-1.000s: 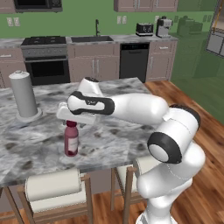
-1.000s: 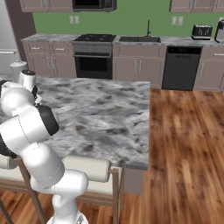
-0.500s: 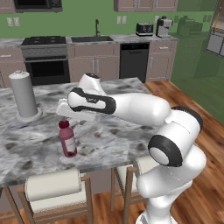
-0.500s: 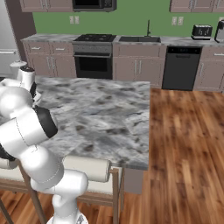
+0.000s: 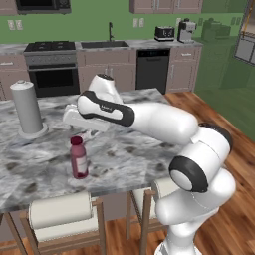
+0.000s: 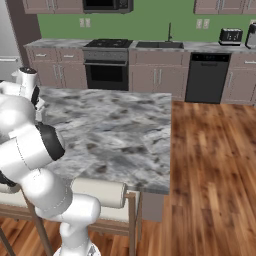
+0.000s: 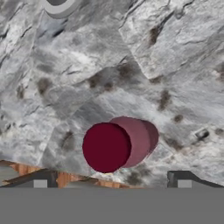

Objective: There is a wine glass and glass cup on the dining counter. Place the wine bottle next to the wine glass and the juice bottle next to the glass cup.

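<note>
Since 1 s ago the hand has lifted off the juice bottle (image 5: 78, 158): then it sat right over the cap, now it's above and a bit behind, w/ clear air between. Bottle itself has shifted slightly on the worktop (image 5: 129, 149).

Jaws (image 7: 111, 180) spread wide, holding nothing; in hand view the two dark tips sit at bottom edge, either side of the bottle, not touching.

Left base view: bottle side-on, upright, near the front edge of the worktop, above a cushioned stool (image 5: 60, 214). A grey cylinder on a round base (image 5: 27, 108) stands well apart, toward the back left.

Hand view: looks almost straight down on the maroon cap (image 7: 106, 147), pinkish label band peeking beside it; a curved grey-white rim (image 7: 61, 8) at top left. Long axis vertical, cap up, no visible tilt.

Right base view: arm's white links at left, stove (image 6: 107, 62) and dishwasher (image 6: 206, 77) behind on the wall run.
</note>
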